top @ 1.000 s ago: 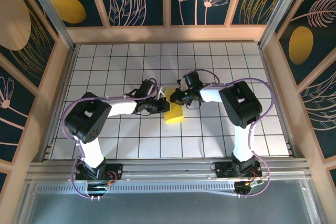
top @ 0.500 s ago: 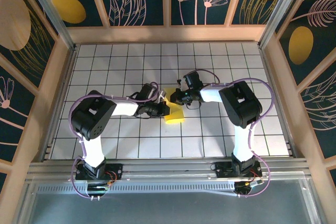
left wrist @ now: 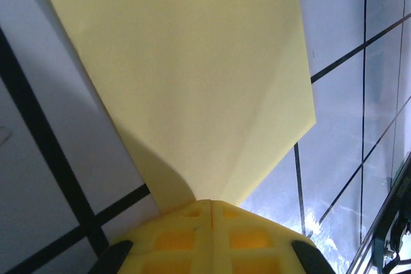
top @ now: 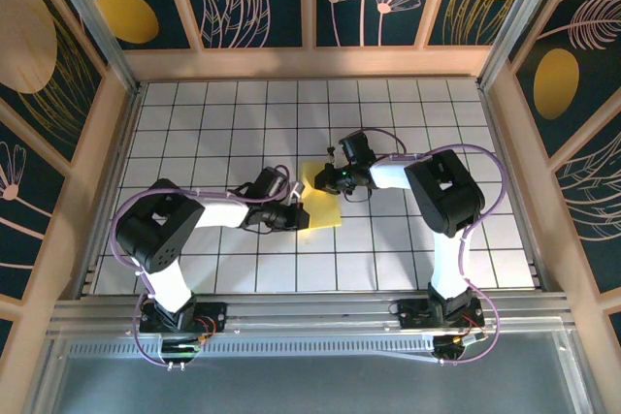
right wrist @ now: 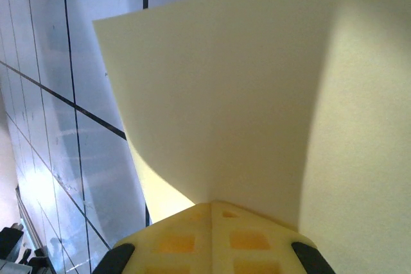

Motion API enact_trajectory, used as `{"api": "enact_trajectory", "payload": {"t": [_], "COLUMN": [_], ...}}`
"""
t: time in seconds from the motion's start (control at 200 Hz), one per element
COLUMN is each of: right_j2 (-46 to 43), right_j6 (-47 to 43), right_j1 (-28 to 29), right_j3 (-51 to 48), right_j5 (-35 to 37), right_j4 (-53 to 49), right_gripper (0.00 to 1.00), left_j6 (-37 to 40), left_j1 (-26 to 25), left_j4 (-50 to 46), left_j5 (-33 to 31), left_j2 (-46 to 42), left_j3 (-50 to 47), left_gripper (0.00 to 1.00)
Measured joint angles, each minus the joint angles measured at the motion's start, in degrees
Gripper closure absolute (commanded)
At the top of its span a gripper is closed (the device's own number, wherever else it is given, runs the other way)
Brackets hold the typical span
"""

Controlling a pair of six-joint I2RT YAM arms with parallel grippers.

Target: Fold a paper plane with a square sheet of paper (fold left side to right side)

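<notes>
Reaching in from the left, the left gripper (top: 299, 212) is clamped shut on the left edge of the square sheet of paper (top: 323, 206). The yellow sheet is held over the middle of the tiled table (top: 194, 123). Its right side is pinched tight by the right gripper (top: 328, 178).

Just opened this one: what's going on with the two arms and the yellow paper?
Both arms are handling one yellow sheet of paper in the middle of the white grid table. The left end effector is shut on its left edge, the right end effector on its right side. The sheet curves up between them rather than lying flat, and it is not yet a plane shape.
</notes>
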Motion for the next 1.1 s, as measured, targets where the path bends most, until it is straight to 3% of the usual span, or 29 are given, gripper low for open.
{"api": "enact_trajectory", "payload": {"t": [0.285, 0.455, 0.666, 0.851, 1.101], "right_j2": [0.00, -0.02, -0.37, -0.37, -0.37], "right_j6": [-0.02, 0.00, 0.28, 0.90, 0.90], "right_j1": [0.00, -0.04, -0.04, -0.04, -0.04], "right_j3": [0.00, -0.33, -1.31, -1.36, -1.33], "right_j5": [0.00, -0.17, -0.20, -0.15, -0.15], "right_j4": [0.00, 0.57, 2.27, 2.36, 2.34], "right_gripper": [1.00, 1.00, 1.00, 1.00, 1.00], "left_j6": [-0.02, 0.02, 0.44, 1.53, 2.38], "left_j1": [-0.17, -0.13, 4.72, 5.70, 5.70], "left_j4": [-0.46, -6.08, -8.57, -6.73, -6.91], "left_j5": [0.39, 0.42, 1.18, 2.01, 2.29], "left_j2": [-2.16, -4.48, -5.95, 0.07, 8.46], "left_j3": [-2.27, -2.03, 4.33, 13.00, 14.69], "left_gripper": [1.00, 1.00, 1.00, 1.00, 1.00]}}
